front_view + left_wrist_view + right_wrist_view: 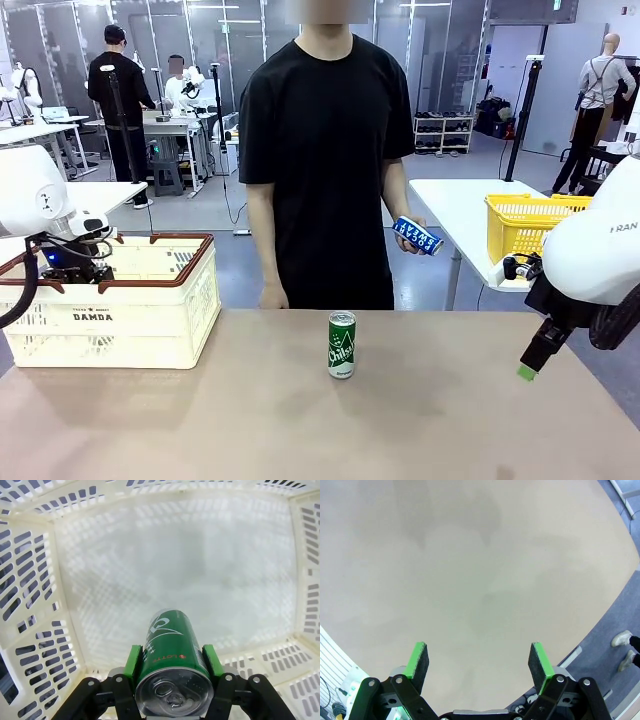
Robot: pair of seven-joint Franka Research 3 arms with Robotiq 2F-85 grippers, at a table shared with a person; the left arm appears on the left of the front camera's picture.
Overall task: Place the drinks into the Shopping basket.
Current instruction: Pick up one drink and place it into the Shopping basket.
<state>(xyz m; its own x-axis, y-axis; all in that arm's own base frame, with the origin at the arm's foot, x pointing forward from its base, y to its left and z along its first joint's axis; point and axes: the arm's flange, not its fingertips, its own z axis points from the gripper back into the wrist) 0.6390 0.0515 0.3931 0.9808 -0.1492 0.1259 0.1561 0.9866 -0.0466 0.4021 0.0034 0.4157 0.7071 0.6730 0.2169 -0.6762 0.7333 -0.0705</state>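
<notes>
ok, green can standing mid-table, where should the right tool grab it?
Probably mid-body on the green can, coming in level from the right: it stands upright, slim and free on the table, and the open right tool is on that side.

The left end effector (171, 661) rises from the bottom edge with its two black fingers closed on a green can (170, 642), one of the green pads (133, 664) pressed against each side of it. The can points away from the camera, its silver end with the pull tab nearest the lens and white lettering and a small red logo along its body. Can and end effector hang inside the Shopping basket (30, 580): cream-white slotted walls rise on all sides, and the solid floor beyond the can is blurred.
</notes>
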